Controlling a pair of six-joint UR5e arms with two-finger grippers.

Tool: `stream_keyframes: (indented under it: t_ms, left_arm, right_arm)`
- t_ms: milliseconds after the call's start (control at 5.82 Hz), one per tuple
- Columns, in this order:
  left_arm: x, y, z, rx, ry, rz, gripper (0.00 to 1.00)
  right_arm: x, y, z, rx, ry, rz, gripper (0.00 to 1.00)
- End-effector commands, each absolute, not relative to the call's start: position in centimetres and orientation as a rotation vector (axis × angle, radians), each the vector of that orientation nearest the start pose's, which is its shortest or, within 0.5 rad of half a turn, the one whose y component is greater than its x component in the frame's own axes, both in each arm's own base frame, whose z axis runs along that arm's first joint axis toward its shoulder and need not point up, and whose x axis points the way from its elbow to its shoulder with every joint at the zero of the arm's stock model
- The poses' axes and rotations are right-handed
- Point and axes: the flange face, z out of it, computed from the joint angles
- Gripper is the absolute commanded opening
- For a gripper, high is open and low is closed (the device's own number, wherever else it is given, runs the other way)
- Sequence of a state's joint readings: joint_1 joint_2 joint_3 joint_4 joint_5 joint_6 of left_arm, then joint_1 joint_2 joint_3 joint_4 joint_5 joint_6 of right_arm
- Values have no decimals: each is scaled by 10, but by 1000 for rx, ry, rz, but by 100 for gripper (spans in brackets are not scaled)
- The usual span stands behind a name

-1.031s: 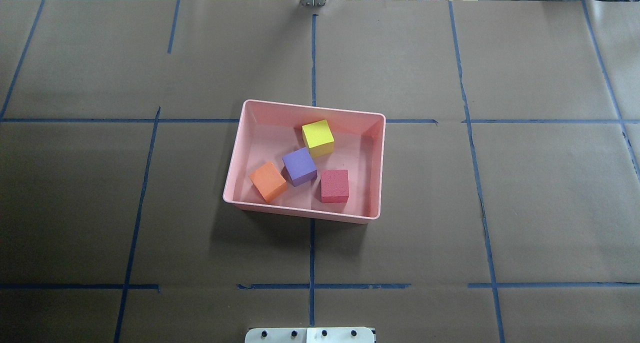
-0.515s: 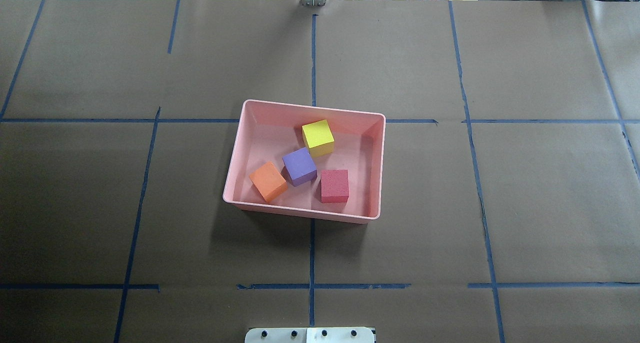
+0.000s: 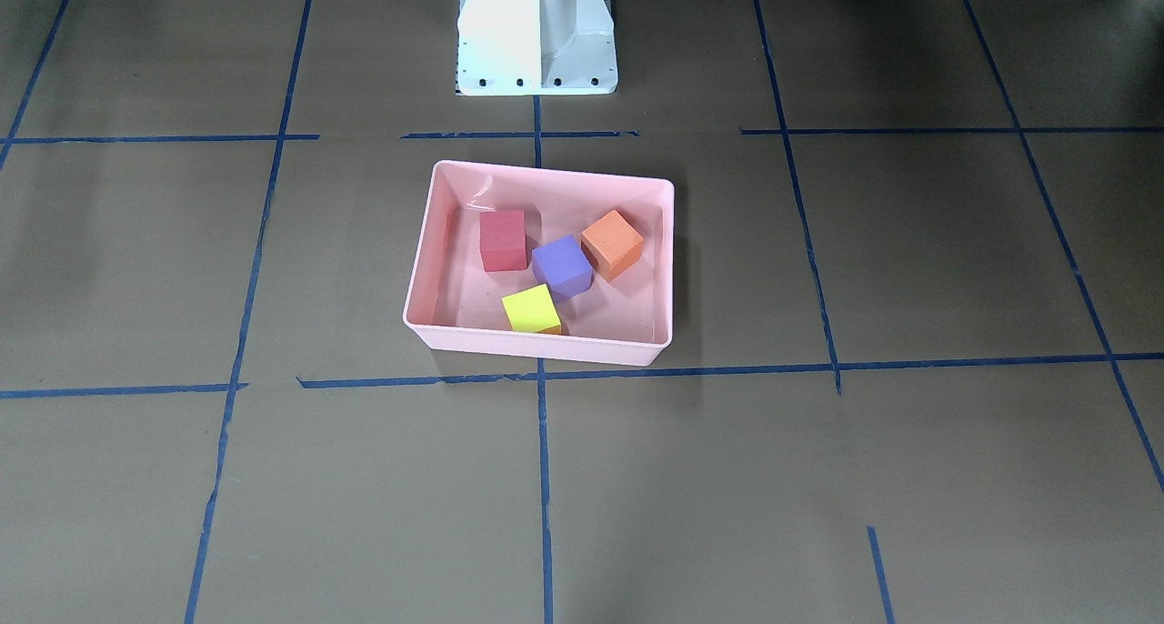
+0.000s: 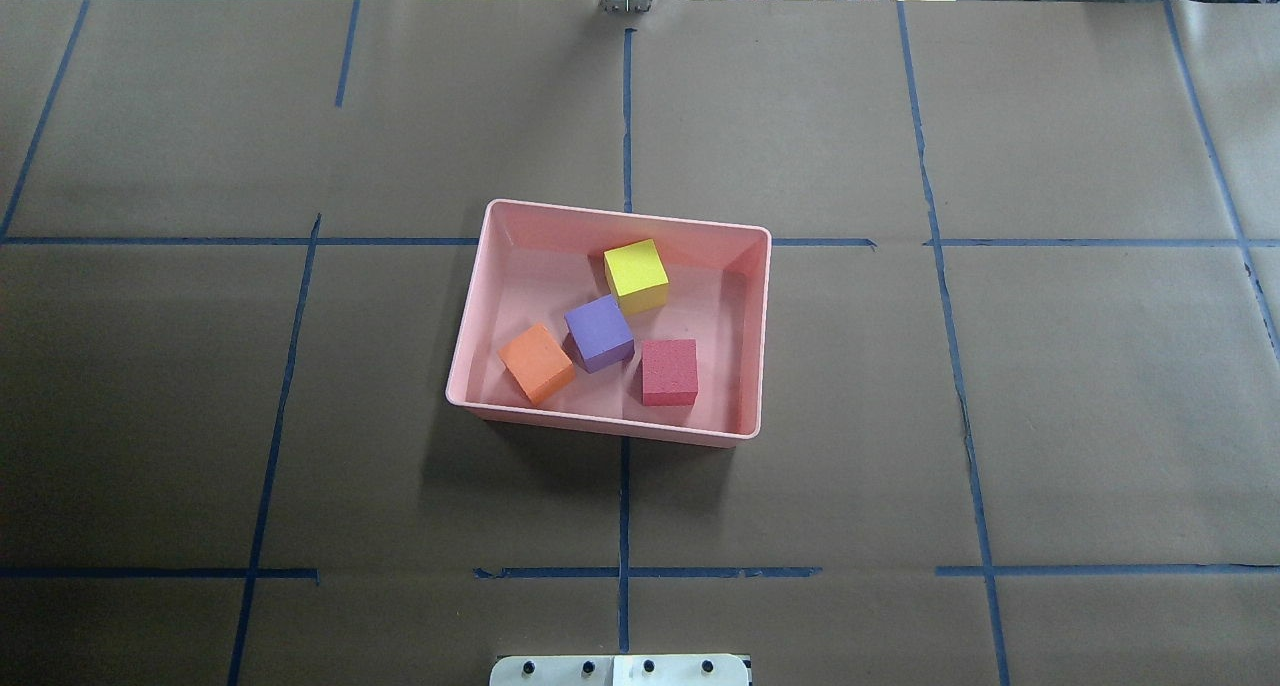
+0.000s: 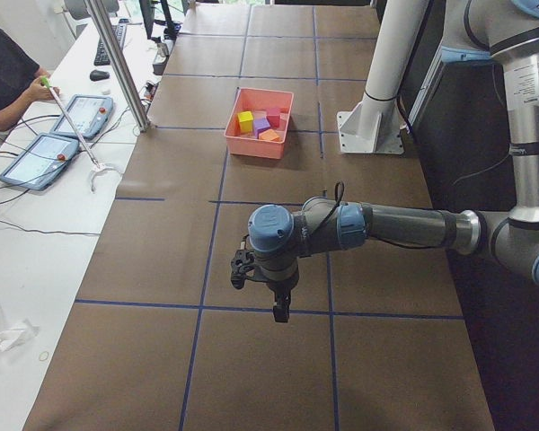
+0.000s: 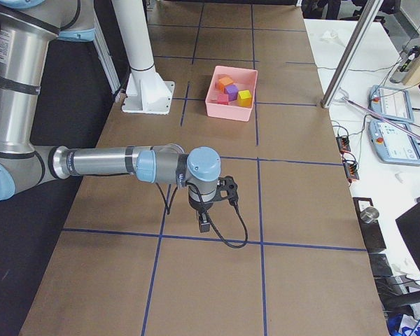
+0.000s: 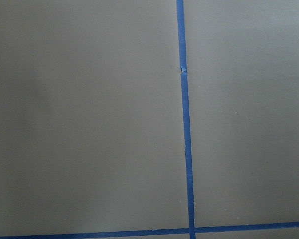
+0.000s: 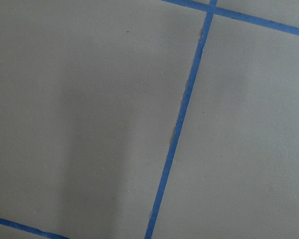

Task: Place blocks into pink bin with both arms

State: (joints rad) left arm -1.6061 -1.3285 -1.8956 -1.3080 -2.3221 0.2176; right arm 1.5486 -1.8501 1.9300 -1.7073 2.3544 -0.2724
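The pink bin [image 4: 620,213] stands at the table's middle, also in the front-facing view [image 3: 546,171]. All four blocks lie inside it: yellow [image 4: 636,274], purple [image 4: 598,332], orange [image 4: 536,363], red [image 4: 669,371]. The arms are outside the overhead and front-facing views. My left gripper [image 5: 278,310] shows only in the exterior left view, far from the bin, pointing down over bare paper. My right gripper [image 6: 204,224] shows only in the exterior right view, likewise far off. I cannot tell whether either is open or shut. Both wrist views show only paper and tape.
Brown paper with blue tape lines [image 4: 625,506] covers the table. The white pedestal [image 3: 536,33] stands behind the bin on the robot's side. A metal pole [image 5: 117,63] and an operator's side table with tablets [image 5: 63,135] lie beyond the far edge.
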Motion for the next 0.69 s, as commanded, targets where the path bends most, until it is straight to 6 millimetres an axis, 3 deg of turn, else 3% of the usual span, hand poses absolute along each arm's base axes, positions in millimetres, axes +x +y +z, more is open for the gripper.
stream_keyframes:
  t_ms: [0, 515]
  left_arm:
    - [-78, -372, 630, -72, 765, 103, 100]
    - [-79, -371, 634, -79, 764, 102, 100]
  right_arm:
    - [55, -371, 615, 47, -788, -259, 100]
    - [54, -371, 615, 46, -789, -257, 100]
